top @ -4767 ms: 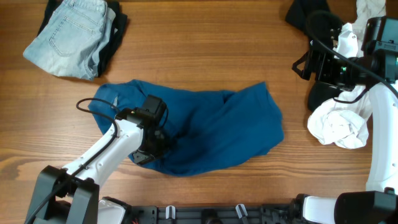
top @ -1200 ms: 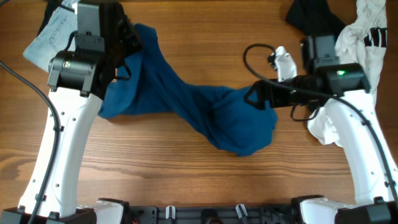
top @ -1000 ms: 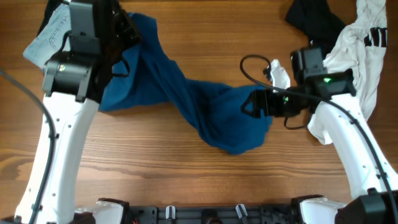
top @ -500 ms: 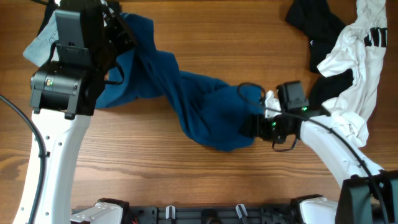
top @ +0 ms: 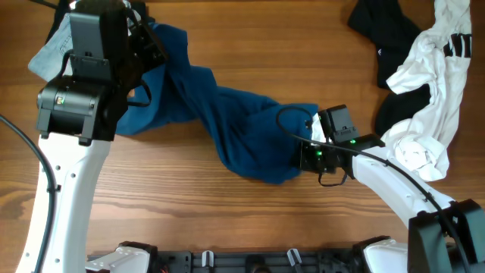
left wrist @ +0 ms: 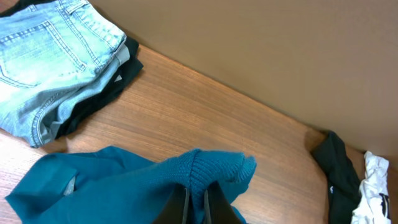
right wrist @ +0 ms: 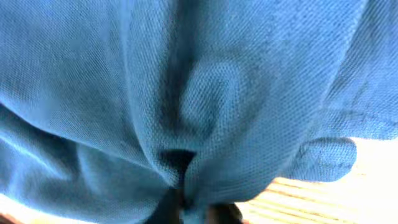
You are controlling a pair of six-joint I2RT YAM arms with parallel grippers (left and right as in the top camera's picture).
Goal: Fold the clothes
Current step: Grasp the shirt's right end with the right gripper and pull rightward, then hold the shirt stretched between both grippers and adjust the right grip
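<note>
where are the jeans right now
At the far left corner of the table, clearest in the left wrist view: the jeans rest on a dark garment, just beyond the blue shirt.

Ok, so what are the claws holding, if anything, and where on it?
Both grip the blue shirt: left claw on a ribbed edge, right claw on a bunched fold at its other end.

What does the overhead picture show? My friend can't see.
A twisted blue shirt spans a wooden table, the left gripper pinching one end and the right gripper the other. Jeans, a white garment and a black garment lie nearby.
</note>
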